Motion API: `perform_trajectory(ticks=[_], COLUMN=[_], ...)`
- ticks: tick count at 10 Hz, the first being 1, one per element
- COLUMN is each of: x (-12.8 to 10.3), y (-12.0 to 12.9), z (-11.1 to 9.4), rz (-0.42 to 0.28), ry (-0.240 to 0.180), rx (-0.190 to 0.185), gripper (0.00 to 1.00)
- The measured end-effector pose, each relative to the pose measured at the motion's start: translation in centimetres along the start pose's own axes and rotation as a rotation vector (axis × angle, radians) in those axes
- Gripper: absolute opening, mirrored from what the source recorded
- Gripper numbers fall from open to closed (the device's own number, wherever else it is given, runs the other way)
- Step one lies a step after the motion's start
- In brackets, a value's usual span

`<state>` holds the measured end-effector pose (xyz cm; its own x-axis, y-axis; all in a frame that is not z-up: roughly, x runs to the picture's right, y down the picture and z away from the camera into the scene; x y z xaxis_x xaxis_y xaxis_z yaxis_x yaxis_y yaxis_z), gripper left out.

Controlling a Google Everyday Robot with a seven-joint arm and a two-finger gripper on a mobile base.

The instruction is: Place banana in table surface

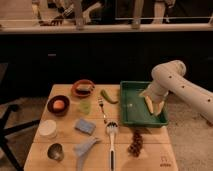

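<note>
pincer point(154, 102) by banana point(149, 105) in green tray point(129, 119)

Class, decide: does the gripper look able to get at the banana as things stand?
Probably yes: the gripper hangs over the green tray, jaws open, right at the banana, with nothing else lying between them.

The table surface point(150, 152) is light, matt wood with its plank grain showing, and the green tray point(134, 84) at its right looks like smooth plastic with a slight sheen. The gripper point(154, 101), matt off-white like its perforated arm point(176, 80), hangs above that tray, just beside the smooth-skinned banana point(148, 105). At the near left, a small cup point(55, 151) looks like dull metal.
</note>
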<state>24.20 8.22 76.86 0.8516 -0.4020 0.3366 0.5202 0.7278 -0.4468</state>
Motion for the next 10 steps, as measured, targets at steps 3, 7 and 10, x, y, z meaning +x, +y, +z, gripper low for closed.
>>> perform_trajectory(ticks=[3, 7, 10], x=[0.9, 2.5, 3.5], y=[-0.5, -1.5, -2.8], z=[0.9, 2.2, 3.5], rz=[-0.083, -0.170, -0.209], ry=[-0.014, -0.025, -0.028], rx=[-0.012, -0.018, -0.041], gripper=[0.80, 0.80, 0.80])
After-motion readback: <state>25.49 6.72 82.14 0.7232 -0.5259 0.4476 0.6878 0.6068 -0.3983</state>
